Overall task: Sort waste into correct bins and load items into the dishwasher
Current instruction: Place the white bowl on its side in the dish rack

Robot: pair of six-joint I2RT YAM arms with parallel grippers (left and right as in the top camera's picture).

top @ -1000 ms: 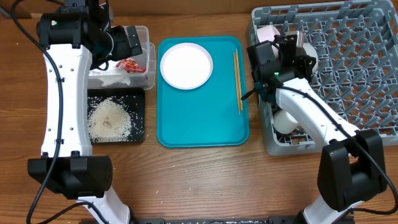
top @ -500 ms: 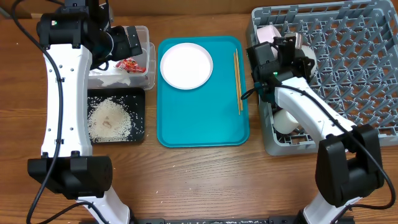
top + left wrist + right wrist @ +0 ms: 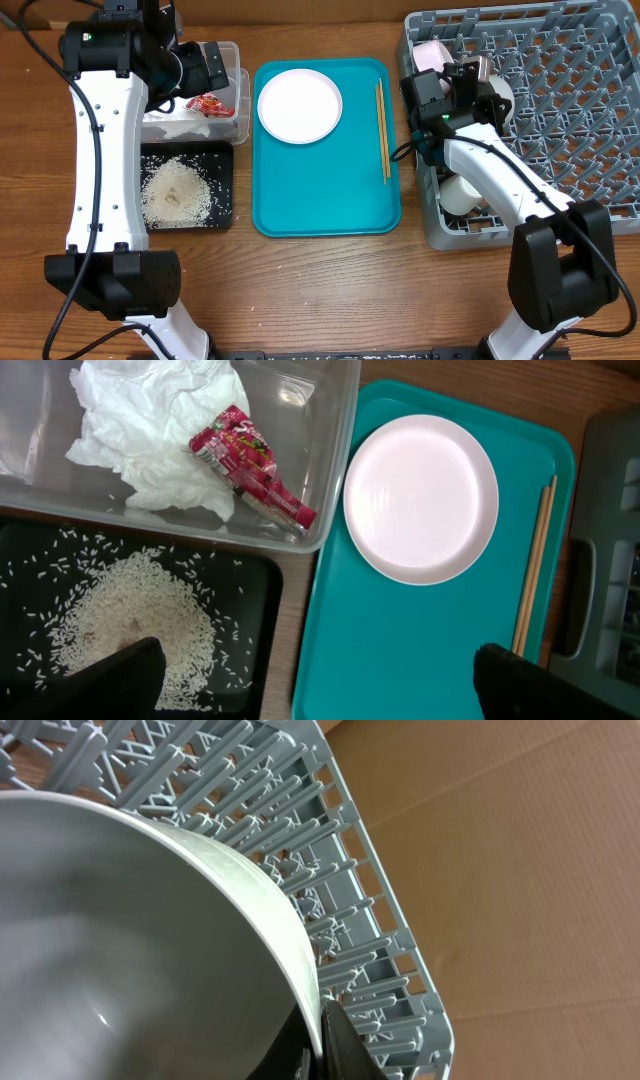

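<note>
Your right claw (image 3: 318, 1045) is clenched on the rim of the pale blue-grey bowl (image 3: 130, 940), one dark finger on each side of the thin edge. The bowl is smooth and glossy inside, tipped on its side among the upright pegs of the grey dish rack (image 3: 345, 870), near the rack's left edge in the overhead view.

Your left claw (image 3: 330, 685) is released, with its fingers (image 3: 110, 680) spread wide, hanging above the bins. Under it, the crumpled white napkin (image 3: 150, 430) and the red-and-white wrapper (image 3: 255, 470) lie touching in the clear tub (image 3: 325, 420). The rice (image 3: 130, 610) is heaped on the black tray (image 3: 250, 650), with stray grains around it.

Beside them, the teal tray (image 3: 400, 650) holds the round white plate (image 3: 420, 495) and the chopsticks (image 3: 532, 570) along its right edge. Everything rests on a wooden table (image 3: 330, 290); brown corrugated board (image 3: 500, 870) shows beyond the rack.
</note>
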